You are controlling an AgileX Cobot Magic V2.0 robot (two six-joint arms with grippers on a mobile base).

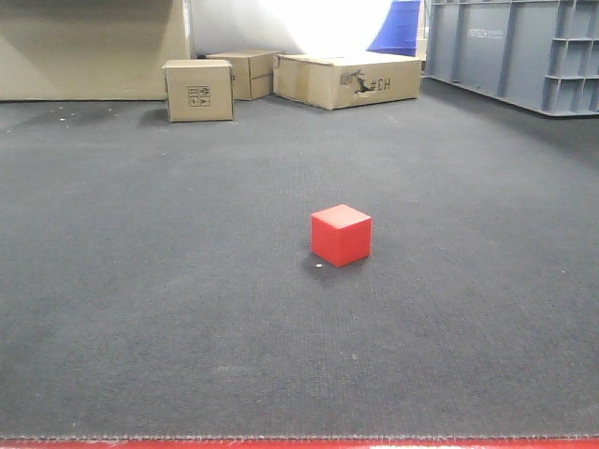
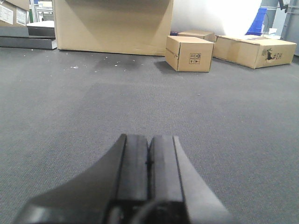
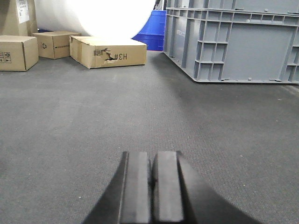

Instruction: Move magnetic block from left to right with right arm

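Here both the left fingers [image 2: 135, 172] and right fingers [image 3: 138, 186] are pressed together, holding nothing, the magnetic block [image 1: 341, 235] alone on the carpet [image 1: 140, 281].

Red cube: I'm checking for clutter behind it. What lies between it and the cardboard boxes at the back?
Only bare dark carpet. In the front-facing view nothing sits between the red cube and the cardboard boxes.
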